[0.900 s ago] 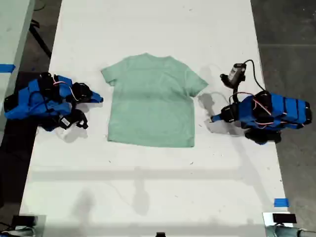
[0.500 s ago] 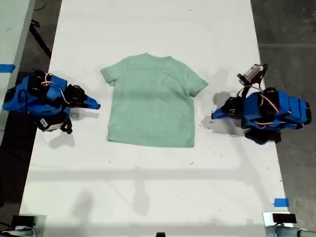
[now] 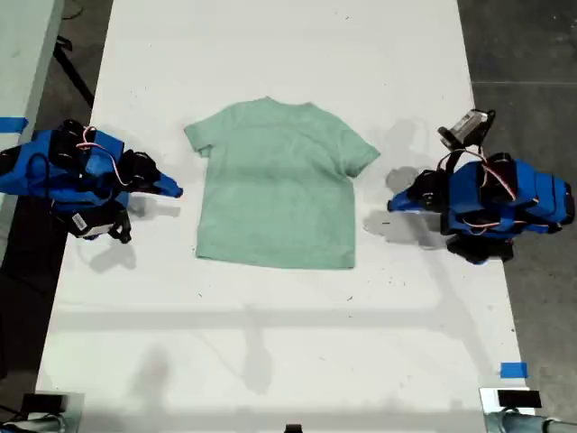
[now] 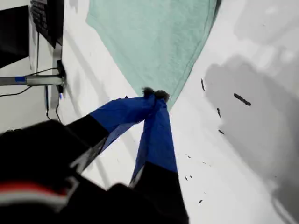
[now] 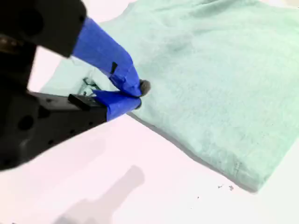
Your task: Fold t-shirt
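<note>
While the t-shirt (image 3: pixel 275 189) lies spread flat mid-tabletop (image 3: pixel 270 54) in the exterior view, my first claw (image 3: pixel 389 204) points at it from that view's right. My second claw (image 3: pixel 178 190) points from the left, and both are apart from the cloth.

First wrist view: my first claw (image 4: pixel 154 94), tips together and empty, sits just short of a shirt (image 4: pixel 159 42) corner.

Second wrist view: my second claw (image 5: pixel 139 95), tips pinched together on nothing, is beside the shirt's (image 5: pixel 224 79) sleeve edge.

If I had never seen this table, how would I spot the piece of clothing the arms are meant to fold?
Start at the long white table and look to its middle, between the two blue arms. The t-shirt lies flat there, with short sleeves spread. It is the only soft, pale mint-green thing, while everything beside it is hard blue and black machinery.
</note>
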`<state>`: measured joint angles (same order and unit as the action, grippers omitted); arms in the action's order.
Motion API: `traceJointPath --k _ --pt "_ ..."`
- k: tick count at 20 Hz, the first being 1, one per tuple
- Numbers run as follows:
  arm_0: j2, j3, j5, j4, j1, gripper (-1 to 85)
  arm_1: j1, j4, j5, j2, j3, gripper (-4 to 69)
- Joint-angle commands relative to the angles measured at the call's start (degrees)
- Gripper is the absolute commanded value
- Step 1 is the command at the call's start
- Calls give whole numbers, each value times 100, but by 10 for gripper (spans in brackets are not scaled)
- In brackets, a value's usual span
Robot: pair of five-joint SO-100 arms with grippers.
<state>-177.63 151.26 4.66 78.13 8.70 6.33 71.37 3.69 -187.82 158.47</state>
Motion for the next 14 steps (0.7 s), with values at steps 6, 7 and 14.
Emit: traceJointPath --k 6,7,14 --pt "1723 -2048 967 141 1099 0 703 53 -1301 3384 -3111 -9" --pt "1898 -2285 1081 220 1257 0 800 202 -1459 3814 -3533 -9" --pt "3814 -4219 1960 1028 2514 0 1591 1318 -2435 5704 -5994 -9"
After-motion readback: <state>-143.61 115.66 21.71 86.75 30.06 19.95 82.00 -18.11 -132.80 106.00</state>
